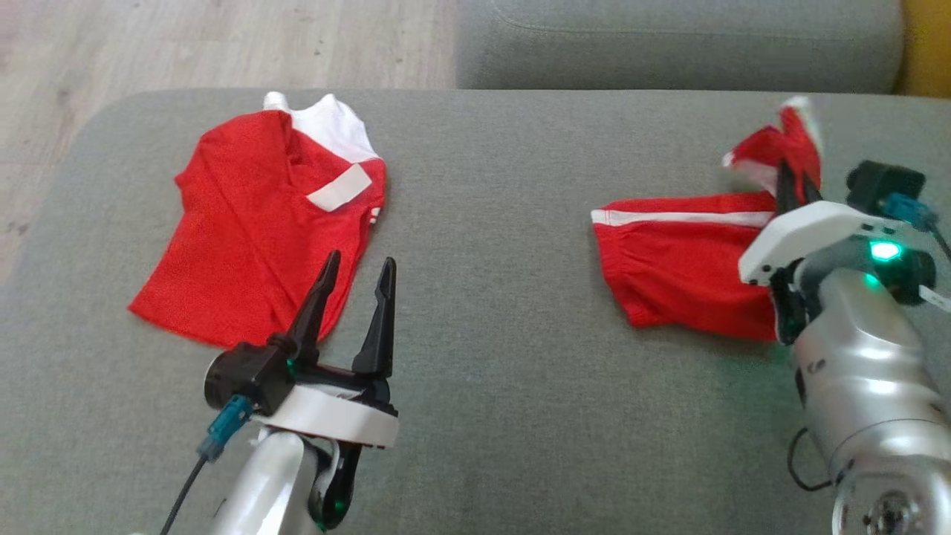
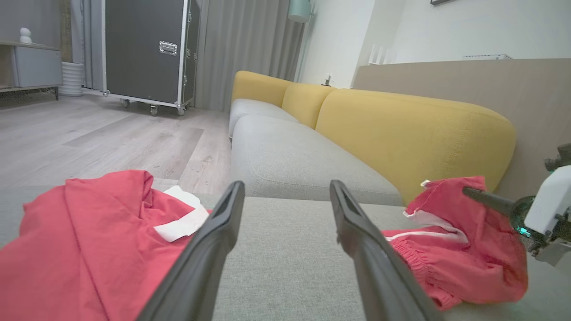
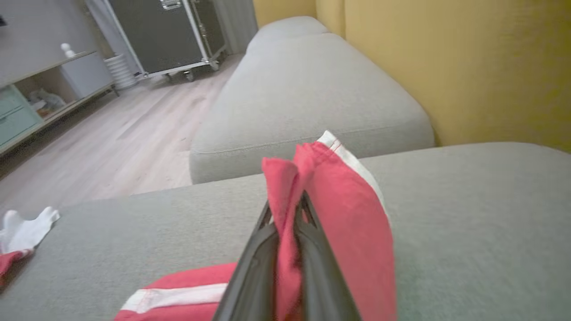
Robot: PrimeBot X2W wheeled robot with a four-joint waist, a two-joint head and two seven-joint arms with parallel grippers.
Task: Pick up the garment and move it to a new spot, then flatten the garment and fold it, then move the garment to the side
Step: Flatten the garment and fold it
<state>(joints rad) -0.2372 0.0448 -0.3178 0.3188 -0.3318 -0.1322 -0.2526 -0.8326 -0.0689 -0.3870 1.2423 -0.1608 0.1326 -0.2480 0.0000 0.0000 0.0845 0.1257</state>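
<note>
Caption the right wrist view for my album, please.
Right gripper shut on red shorts, holding one corner up above the grey couch.

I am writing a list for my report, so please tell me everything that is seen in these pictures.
seat cushions: two, grey, one beyond the other
shorts: one, red with white stripe, right on the near cushion
shirt: one, red and white, left on that cushion
backrest: one, yellow, beside the cushions
floor: one, pale wood, beyond the sofa
wheeled case: one, black, on the floor
left claw: one, dark, open beside the shirt
right claw: one, dark, shut on the shorts
</note>
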